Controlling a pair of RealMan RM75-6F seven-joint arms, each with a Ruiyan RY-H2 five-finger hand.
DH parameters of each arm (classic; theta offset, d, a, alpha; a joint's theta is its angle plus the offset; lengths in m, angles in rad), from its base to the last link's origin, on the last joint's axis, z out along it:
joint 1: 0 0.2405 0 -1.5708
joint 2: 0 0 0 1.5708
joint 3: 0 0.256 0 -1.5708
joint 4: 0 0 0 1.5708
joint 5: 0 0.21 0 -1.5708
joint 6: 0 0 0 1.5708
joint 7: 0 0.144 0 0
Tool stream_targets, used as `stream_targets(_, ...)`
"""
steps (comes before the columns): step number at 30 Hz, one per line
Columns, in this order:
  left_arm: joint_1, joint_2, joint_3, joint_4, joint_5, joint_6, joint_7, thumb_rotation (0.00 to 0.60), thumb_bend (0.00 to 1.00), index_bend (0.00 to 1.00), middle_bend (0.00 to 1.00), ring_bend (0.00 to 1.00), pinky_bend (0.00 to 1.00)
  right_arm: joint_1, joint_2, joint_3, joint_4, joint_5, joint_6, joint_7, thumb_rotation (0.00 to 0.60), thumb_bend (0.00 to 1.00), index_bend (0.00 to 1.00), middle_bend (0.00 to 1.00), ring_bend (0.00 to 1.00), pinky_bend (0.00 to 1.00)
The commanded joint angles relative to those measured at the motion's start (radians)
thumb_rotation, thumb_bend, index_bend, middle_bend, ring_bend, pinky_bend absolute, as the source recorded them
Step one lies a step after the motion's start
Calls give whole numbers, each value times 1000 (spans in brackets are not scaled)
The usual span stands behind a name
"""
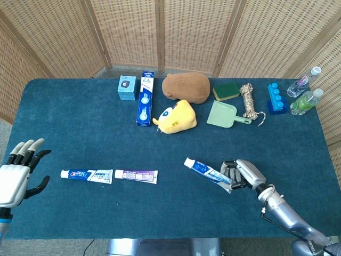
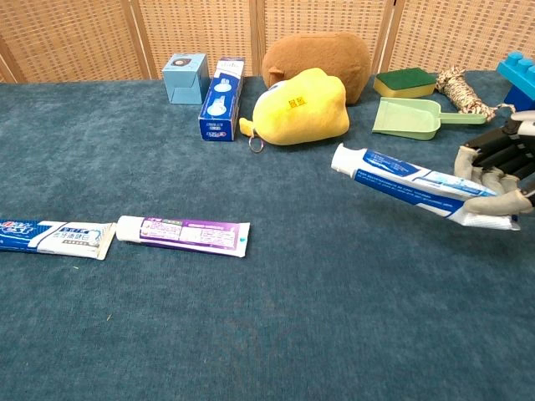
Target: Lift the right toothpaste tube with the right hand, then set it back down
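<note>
The lift looks done and the set-down is what remains: the right hand [image 2: 501,171], at the right edge of the chest view, has its fingers wrapped around the crimped end of the right toothpaste tube [image 2: 410,180], which hangs clear of the table with its cap end tilted upward toward the middle of the frame. In the head view the same tube [image 1: 205,172] sits lower right of centre, slanting away from the hand [image 1: 241,173]. The left hand [image 1: 18,173] hovers at the lower left edge, fingers spread and holding nothing. Two other tubes, a blue-and-white tube [image 1: 87,175] and a purple tube [image 1: 136,175], lie end to end at lower left. The surface is a dark blue cloth-covered table [image 1: 80,128], with a yellow plush toy [image 1: 176,117] and a green dustpan [image 1: 224,114] toward the top, and woven wicker screens [image 1: 128,32] closing off the room behind.
</note>
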State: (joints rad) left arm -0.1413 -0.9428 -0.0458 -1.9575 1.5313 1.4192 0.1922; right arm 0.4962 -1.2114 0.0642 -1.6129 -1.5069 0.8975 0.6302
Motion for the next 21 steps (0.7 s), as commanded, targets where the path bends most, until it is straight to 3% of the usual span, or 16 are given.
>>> stream_targets(1, -49, -2, -12, -14, 6, -62, 5, 600, 316, 211, 91, 54, 65, 10, 31, -19, -16, -47, 14, 65, 600, 594, 897, 720, 710, 714)
stream_targets(12, -247, -42, -65, -40, -6, -306, -12, 600, 316, 229, 89, 55, 78, 37, 63, -45, -95, -78, 15, 88, 600, 594, 897, 721, 716, 716)
stream_targets(21, -409, -143, -100, -3, 21, -452, -31, 600, 317, 234, 76, 33, 75, 76, 81, -58, -159, -92, -13, 141, 600, 597, 896, 721, 718, 716)
